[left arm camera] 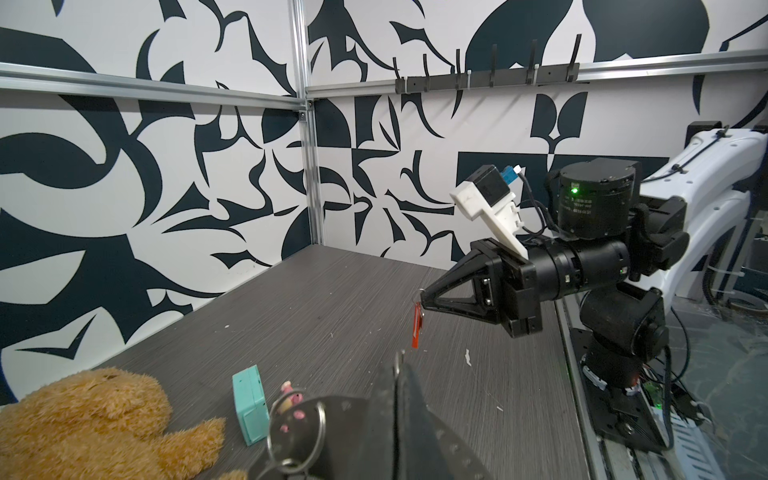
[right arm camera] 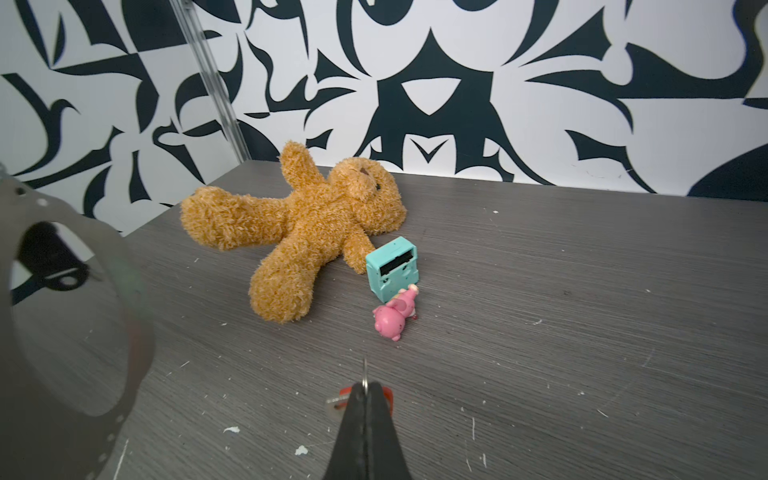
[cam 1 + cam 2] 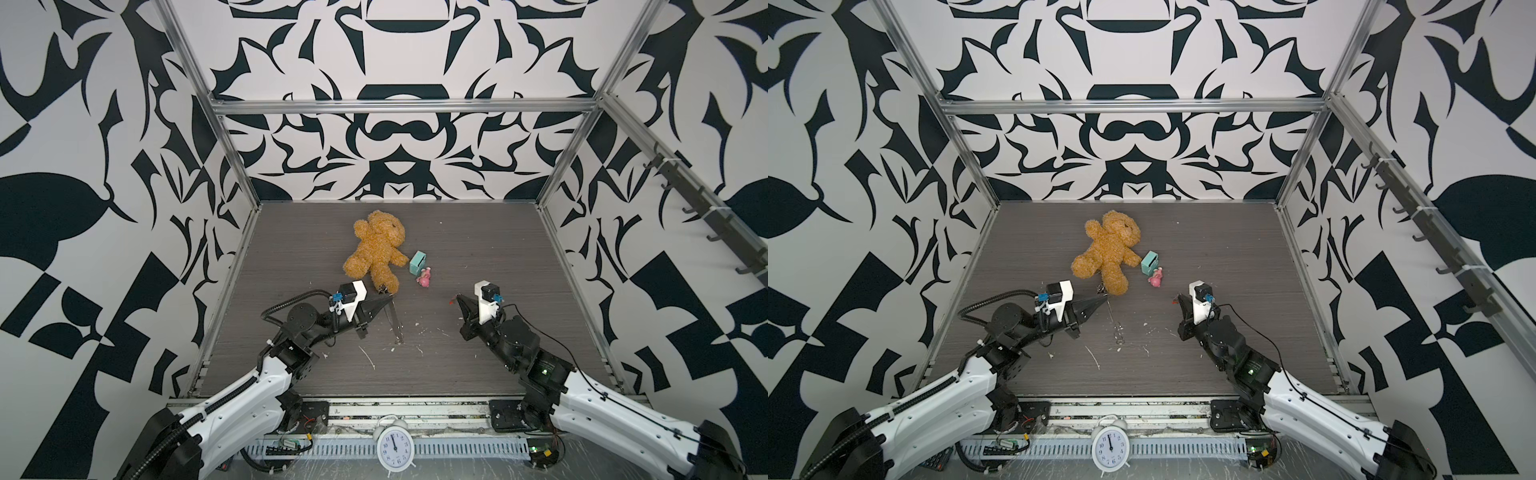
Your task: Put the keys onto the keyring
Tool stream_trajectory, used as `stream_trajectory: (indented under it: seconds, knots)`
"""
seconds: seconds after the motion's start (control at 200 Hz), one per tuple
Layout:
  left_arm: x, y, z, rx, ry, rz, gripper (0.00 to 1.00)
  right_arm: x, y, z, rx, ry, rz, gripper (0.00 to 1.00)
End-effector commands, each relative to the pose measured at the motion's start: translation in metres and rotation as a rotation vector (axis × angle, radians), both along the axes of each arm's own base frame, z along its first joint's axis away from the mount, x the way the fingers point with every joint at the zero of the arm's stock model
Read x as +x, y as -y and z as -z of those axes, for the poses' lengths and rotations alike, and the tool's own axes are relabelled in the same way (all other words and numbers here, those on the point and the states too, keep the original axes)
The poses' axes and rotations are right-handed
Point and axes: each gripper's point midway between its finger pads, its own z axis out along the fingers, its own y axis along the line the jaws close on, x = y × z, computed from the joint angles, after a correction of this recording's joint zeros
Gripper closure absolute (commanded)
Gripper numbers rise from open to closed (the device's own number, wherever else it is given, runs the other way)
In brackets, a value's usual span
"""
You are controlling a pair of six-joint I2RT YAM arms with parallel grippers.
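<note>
1. The keyring (image 1: pixel 297 432), a silver ring on the end of a grey strap (image 3: pixel 395 320), sits just beside the left gripper (image 3: pixel 388 296), whose jaws are clamped together on the strap.
2. The red tag (image 1: pixel 417 328) dangles above the table (image 3: pixel 498 249) from the right gripper (image 1: pixel 422 300), which is pinched tight on the tag's small ring, well apart from the keyring.
3. Beyond both grippers lie a teddy bear (image 3: pixel 378 249), a teal box (image 3: pixel 417 262) and a pink toy (image 3: pixel 424 280).

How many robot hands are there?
2. The left hand, by the teddy bear, grips the strap; the right hand, right of the pink pig, grips the red tag.
</note>
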Motion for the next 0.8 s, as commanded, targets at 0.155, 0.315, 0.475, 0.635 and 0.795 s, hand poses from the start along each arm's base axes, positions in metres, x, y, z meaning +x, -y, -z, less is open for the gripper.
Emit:
stream_trajectory:
  seconds: [0.155, 0.315, 0.475, 0.635, 0.795]
  knots:
    - [-0.001, 0.008, -0.008, -0.008, 0.012, 0.038, 1.00, -0.021, -0.022, -0.048, 0.126, 0.135, -0.185, 1.00]
    - [-0.004, 0.013, -0.006, -0.002, 0.010, 0.055, 1.00, -0.021, -0.025, -0.074, 0.212, 0.198, -0.198, 1.00]
    - [-0.003, 0.012, -0.007, -0.001, 0.026, 0.044, 1.00, 0.002, -0.041, -0.112, 0.284, 0.196, -0.159, 1.00]
    - [-0.001, 0.012, -0.003, 0.020, 0.043, 0.029, 1.00, -0.005, -0.066, -0.114, 0.280, 0.269, -0.285, 1.00]
    - [0.005, 0.013, 0.000, 0.031, 0.029, 0.008, 1.00, -0.016, -0.070, -0.103, 0.234, 0.233, -0.350, 1.00]
